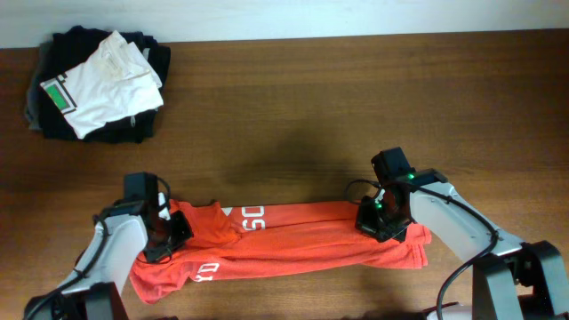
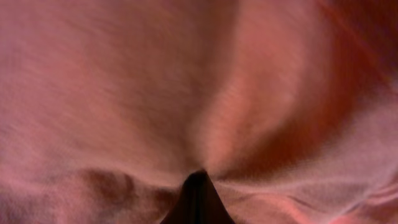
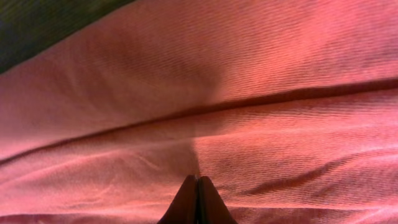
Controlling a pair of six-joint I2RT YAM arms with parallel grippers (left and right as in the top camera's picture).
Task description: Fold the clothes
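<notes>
Overhead gave you the T-shirt as a long red-orange band at the 6 o'clock side of the table, its long axis running from 9 to 3 o'clock; the left gripper sat on its 9 o'clock end and the right gripper near its 3 o'clock end, so each arm had its own end to carry; both wrist views showed you jaws pressed together, with cloth puckering toward the left pair only, so I judged both clamped on the shirt; the cloth lay doubled lengthwise, rumpled at 9 o'clock, its white lettering only partly showing; the white garment on the black garments lay well apart at 10 o'clock.
</notes>
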